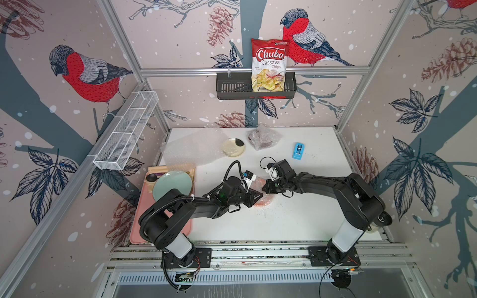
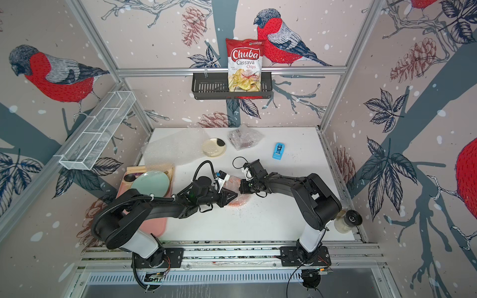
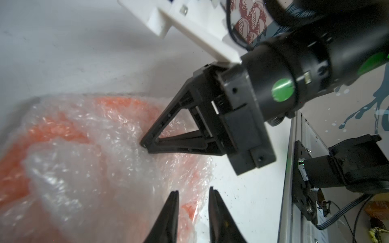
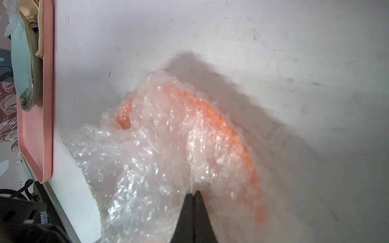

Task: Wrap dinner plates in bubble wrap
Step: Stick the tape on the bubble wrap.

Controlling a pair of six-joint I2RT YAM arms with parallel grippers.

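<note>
1. Orange plate [image 4: 210, 109] lies mid-bench, swathed in crinkled bubble wrap [image 4: 147, 157]. Its rim shows orange through the plastic. Both arms meet over it.
2. Right gripper [image 4: 193, 192]: jaws closed tight, tips together on a raised fold of the bubble wrap, creases running out from the tips. The left wrist view shows the same tips [image 3: 145, 145] dug into the wrap on top of the plate.
3. Left gripper [image 3: 194, 191]: jaws a narrow gap apart, nothing held between them, poised over the edge of the bundle on its near-left side.
4. Cream plate [image 1: 233, 147], dark-rimmed, sits bare at the far side of the bench [image 1: 296, 219], just beside the right edge of a flat spare sheet [image 1: 191, 149] of bubble plastic.
5. Right of the cream plate, a wrapped bundle [image 1: 262, 140] with something dark red inside.
6. A blue tape dispenser [image 1: 298, 151] stands further right, well apart from the arms.
7. Pale green plate [image 1: 172, 184] rests on the pink tray [image 1: 144, 227] at the left edge.
</note>
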